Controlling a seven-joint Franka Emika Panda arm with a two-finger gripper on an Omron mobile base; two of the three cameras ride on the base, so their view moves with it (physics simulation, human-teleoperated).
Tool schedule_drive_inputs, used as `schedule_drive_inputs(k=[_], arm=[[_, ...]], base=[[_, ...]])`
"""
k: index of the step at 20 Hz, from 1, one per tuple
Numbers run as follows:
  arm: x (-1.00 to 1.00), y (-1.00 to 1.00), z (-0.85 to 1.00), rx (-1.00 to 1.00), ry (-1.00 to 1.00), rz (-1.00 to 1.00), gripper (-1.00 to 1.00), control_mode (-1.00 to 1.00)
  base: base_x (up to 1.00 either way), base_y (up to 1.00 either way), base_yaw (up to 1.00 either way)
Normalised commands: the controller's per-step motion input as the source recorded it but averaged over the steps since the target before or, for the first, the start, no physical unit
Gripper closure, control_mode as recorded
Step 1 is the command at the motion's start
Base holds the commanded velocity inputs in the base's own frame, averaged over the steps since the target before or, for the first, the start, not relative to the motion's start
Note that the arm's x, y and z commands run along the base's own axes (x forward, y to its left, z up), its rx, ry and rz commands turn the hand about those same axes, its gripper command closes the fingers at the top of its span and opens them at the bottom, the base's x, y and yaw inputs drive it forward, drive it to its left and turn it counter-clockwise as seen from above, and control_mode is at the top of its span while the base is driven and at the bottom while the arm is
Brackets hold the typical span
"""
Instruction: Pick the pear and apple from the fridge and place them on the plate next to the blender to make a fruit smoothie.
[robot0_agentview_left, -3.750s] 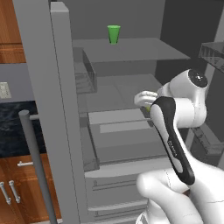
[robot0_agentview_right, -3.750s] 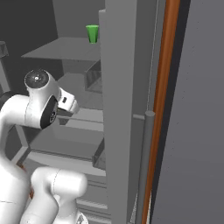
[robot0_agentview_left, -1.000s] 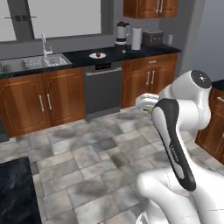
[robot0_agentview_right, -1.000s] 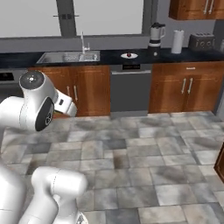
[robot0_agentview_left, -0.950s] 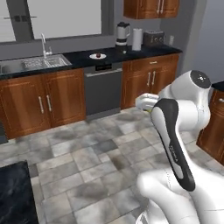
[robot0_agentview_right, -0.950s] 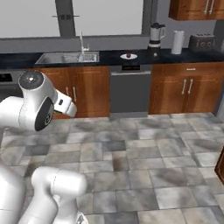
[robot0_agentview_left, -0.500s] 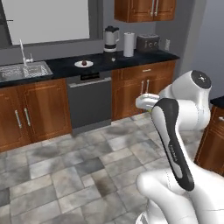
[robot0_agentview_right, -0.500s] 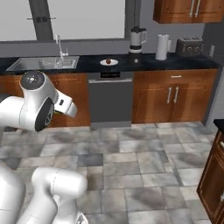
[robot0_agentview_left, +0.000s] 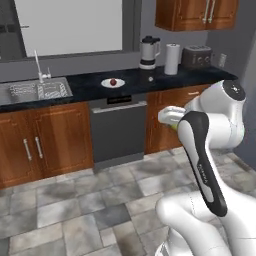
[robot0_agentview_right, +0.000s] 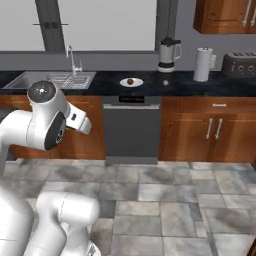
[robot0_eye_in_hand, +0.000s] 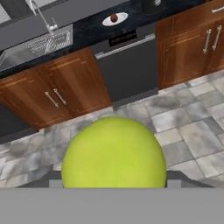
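Observation:
The yellow-green pear (robot0_eye_in_hand: 113, 153) bulks large in the hand view, with my gripper (robot0_eye_in_hand: 112, 180) shut on it and its dark tips just showing at either side. In the left base view my gripper (robot0_agentview_left: 171, 120) hangs at chest height over the tiled floor, well short of the counter. On the dark counter lies the white plate (robot0_agentview_left: 105, 83) (robot0_agentview_right: 138, 83) (robot0_eye_in_hand: 106, 21), and the reddish-brown apple (robot0_agentview_left: 113, 81) (robot0_agentview_right: 130, 81) (robot0_eye_in_hand: 114, 18) rests on it. Just right of the plate stands the blender (robot0_agentview_left: 148, 52) (robot0_agentview_right: 169, 55). The fridge is out of view.
A dark dishwasher (robot0_agentview_left: 117, 127) (robot0_agentview_right: 131, 130) sits under the plate. A steel sink (robot0_agentview_left: 37, 91) (robot0_agentview_right: 50, 80) lies to the left. A paper-towel roll (robot0_agentview_left: 172, 58) and toaster (robot0_agentview_left: 198, 56) stand right of the blender. Wooden cabinets line the wall beyond open tiled floor.
The base has turned from the fridge and driven toward the counter, so the whole scene shifted; plate and blender now appear nearer and more central. The arm keeps its pose with the pear.

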Motion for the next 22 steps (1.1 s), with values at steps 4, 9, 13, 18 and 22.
schedule_drive_inputs(k=[4,9,13,18,22], arm=[[0.00,0.00,0.00,0.00,0.00,0.00,1.00,1.00],[0.00,0.00,0.00,0.00,0.00,0.00,1.00,1.00],[0.00,0.00,0.00,0.00,0.00,0.00,1.00,1.00],[0.00,0.00,0.00,0.00,0.00,0.00,1.00,1.00],[0.00,0.00,0.00,0.00,0.00,0.00,1.00,1.00]], base=[[1.00,-0.13,0.30],[1.00,-0.46,0.20],[1.00,-0.60,0.10],[1.00,-0.51,0.00],[1.00,-0.02,0.00]])
